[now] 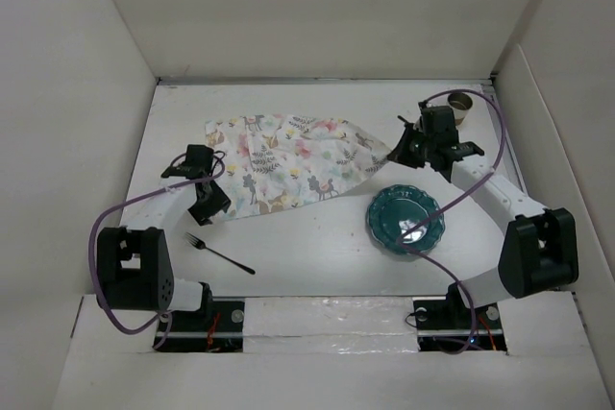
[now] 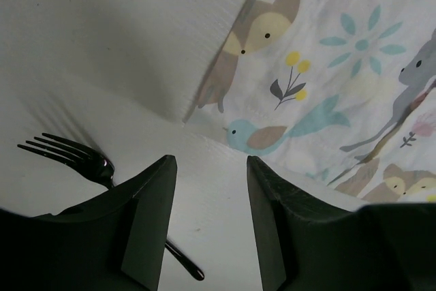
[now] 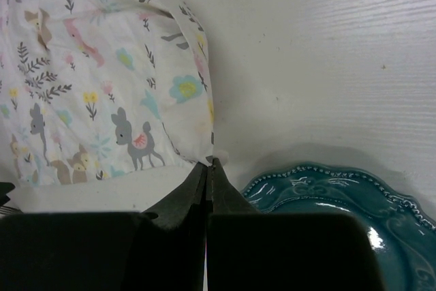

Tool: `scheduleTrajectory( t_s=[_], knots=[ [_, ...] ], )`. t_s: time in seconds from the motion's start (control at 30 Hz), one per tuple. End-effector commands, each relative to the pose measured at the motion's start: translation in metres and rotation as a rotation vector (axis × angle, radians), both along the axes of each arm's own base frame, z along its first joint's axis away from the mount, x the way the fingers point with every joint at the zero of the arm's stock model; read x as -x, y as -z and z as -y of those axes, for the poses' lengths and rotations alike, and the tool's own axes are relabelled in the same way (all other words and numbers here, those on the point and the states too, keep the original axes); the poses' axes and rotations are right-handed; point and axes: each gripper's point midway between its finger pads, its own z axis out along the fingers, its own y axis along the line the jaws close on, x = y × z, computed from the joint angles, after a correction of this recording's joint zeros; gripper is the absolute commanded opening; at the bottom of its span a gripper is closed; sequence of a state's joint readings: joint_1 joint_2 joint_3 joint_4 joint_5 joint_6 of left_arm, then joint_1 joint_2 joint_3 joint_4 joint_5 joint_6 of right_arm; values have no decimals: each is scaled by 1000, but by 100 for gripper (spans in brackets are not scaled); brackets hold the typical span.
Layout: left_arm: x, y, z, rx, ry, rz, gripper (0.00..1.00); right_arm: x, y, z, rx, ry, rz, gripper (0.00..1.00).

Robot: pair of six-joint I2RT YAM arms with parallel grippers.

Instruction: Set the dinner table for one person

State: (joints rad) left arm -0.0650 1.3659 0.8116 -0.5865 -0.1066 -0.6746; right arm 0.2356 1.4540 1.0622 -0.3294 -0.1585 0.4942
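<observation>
A cloth mat (image 1: 288,160) printed with pastel animals lies rumpled on the white dinner table (image 1: 317,266). My right gripper (image 1: 396,153) is shut on the mat's right corner, seen pinched at the tips in the right wrist view (image 3: 210,163), with the mat (image 3: 102,66) trailing away to the left. My left gripper (image 1: 207,201) is open and empty over the bare table, just off the mat's near-left corner (image 2: 340,66). A black fork (image 1: 219,253) lies near the left arm and shows behind the left finger (image 2: 75,155). A teal plate (image 1: 405,219) sits right of centre, close below the right gripper (image 3: 340,202).
A small metal cup (image 1: 461,105) stands at the far right corner behind the right arm. White walls enclose the table on the left, back and right. Purple cables loop from both arms.
</observation>
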Motion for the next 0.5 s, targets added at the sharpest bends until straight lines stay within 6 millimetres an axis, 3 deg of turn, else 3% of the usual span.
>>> scheduleTrajectory(
  t_s=[0.0, 0.23, 0.47],
  knots=[
    [-6, -1, -2, 8, -83, 44, 44, 0, -13, -4, -36, -25, 52, 0],
    [1, 33, -4, -10, -98, -42, 40, 7, -18, -3, -37, -33, 69, 0],
    [2, 38, -21, -101, -129, -36, 39, 13, -17, -4, -45, -45, 67, 0]
  ],
)
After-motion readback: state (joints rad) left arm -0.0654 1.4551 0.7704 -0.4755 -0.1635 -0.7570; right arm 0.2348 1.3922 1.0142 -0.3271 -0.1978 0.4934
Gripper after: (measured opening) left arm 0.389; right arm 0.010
